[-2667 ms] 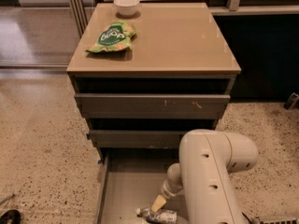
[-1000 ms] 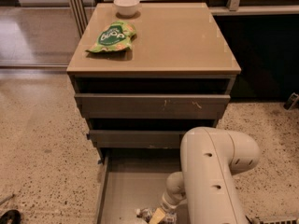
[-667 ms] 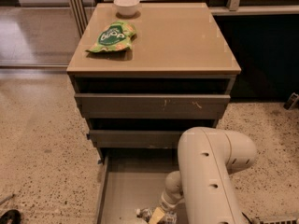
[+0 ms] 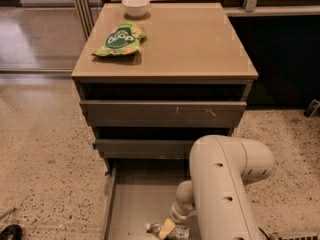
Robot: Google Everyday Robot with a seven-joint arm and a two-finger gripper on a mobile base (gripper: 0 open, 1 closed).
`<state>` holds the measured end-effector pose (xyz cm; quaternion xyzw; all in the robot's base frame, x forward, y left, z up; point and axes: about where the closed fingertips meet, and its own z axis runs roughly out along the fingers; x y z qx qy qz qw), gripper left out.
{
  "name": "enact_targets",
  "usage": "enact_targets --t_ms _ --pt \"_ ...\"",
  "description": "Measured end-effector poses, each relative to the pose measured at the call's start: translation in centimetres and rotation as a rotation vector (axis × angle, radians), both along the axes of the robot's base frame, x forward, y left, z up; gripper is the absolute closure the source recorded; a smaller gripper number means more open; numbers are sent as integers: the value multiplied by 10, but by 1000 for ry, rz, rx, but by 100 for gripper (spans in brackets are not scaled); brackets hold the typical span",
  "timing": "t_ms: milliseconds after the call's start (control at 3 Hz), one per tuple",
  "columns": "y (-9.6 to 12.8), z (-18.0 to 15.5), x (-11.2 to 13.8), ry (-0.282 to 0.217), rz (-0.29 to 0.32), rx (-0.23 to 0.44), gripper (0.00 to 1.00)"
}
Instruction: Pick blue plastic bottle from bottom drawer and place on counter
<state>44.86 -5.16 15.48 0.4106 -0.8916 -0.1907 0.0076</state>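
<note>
The blue plastic bottle (image 4: 176,231) lies on its side on the floor of the open bottom drawer (image 4: 132,201), at the lower edge of the view, its white cap pointing left. My gripper (image 4: 166,228) hangs from the big cream arm (image 4: 225,184), reaches down into the drawer and sits right at the bottle, partly covering it. The arm hides the right half of the drawer. The tan counter (image 4: 190,39) tops the cabinet above.
A green snack bag (image 4: 121,39) and a white bowl (image 4: 135,5) sit on the counter's back left. The two upper grey drawers (image 4: 160,113) stand slightly open above the bottom one. Speckled floor surrounds the cabinet.
The arm's wrist has shifted level in the drawer, bringing the gripper closer to the bottle. The bottle stays in the same place.
</note>
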Motion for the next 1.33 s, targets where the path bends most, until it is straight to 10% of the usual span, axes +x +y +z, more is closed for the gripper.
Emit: enact_targets --t_ms 1333 --pt "4 -23 -16 -113 -81 -67 0"
